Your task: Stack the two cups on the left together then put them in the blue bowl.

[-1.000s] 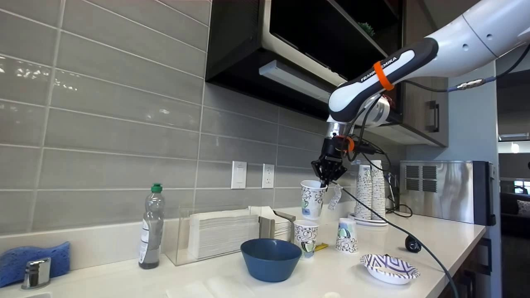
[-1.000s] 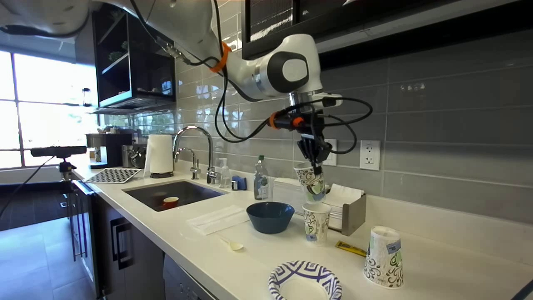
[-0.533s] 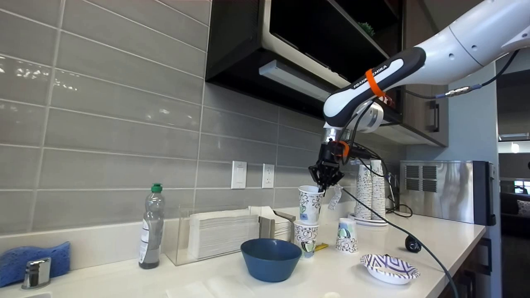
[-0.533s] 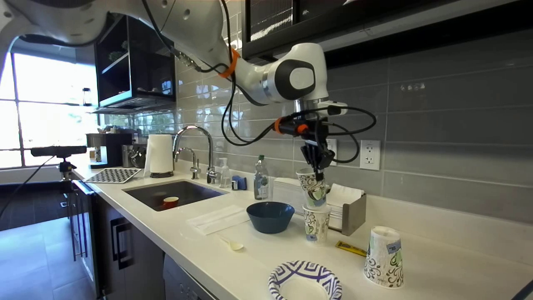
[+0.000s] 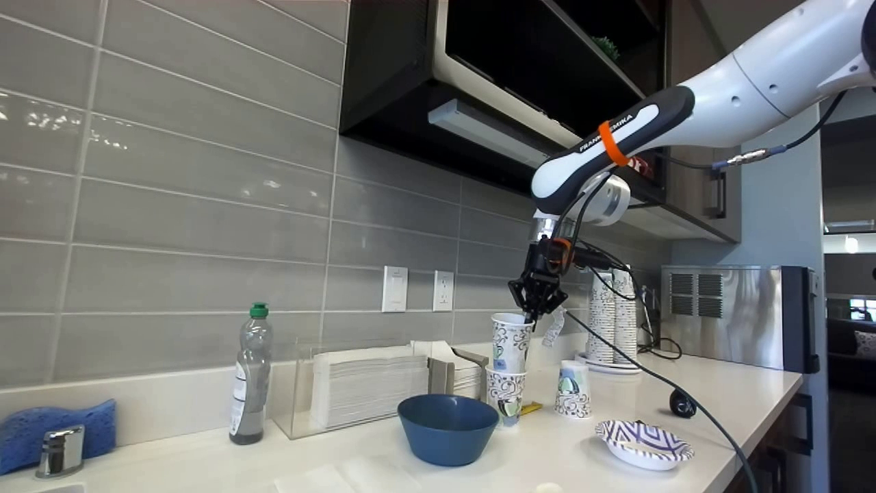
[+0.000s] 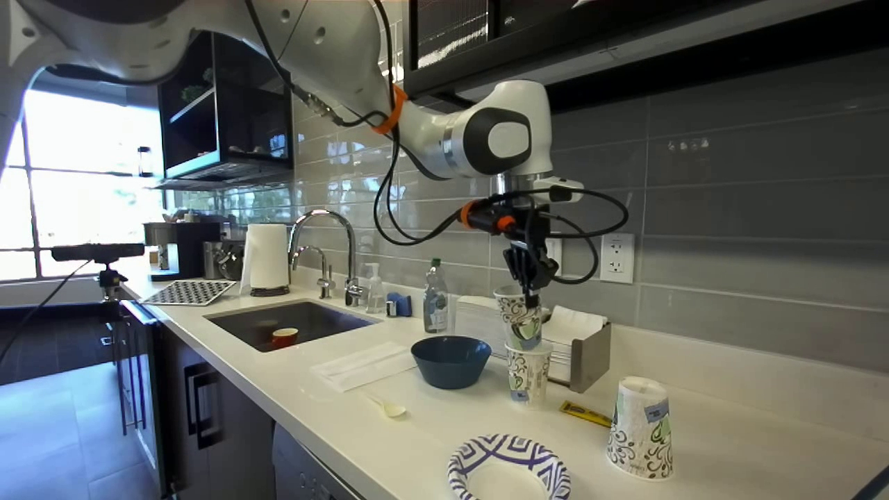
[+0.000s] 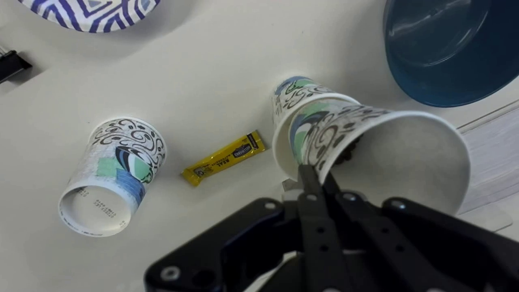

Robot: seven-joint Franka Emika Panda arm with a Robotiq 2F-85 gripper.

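My gripper (image 7: 320,175) is shut on the rim wall of an upright patterned white cup (image 5: 511,346), one finger inside and one outside. This held cup also shows in the wrist view (image 7: 338,132), tilted a little. Its lower end is inside the mouth of the lower cup (image 5: 506,397), which stands upright on the counter and shows in an exterior view (image 6: 528,375) and the wrist view (image 7: 290,99). Most of the held cup's height is above the lower rim. The blue bowl (image 5: 448,431) stands close beside the lower cup, with nothing seen in it in the wrist view (image 7: 442,61).
An upside-down patterned cup (image 6: 640,430) stands apart from the pair. A yellow packet (image 7: 225,158) lies between. A patterned white dish (image 6: 510,451) sits near the front edge. A napkin holder (image 6: 590,357) stands behind the cups, a soap bottle (image 5: 250,383) by the wall.
My gripper has moved down with the held cup. The cup's bottom was above the lower cup one second ago and is now inside its mouth. The bowl and lower cup have not moved.
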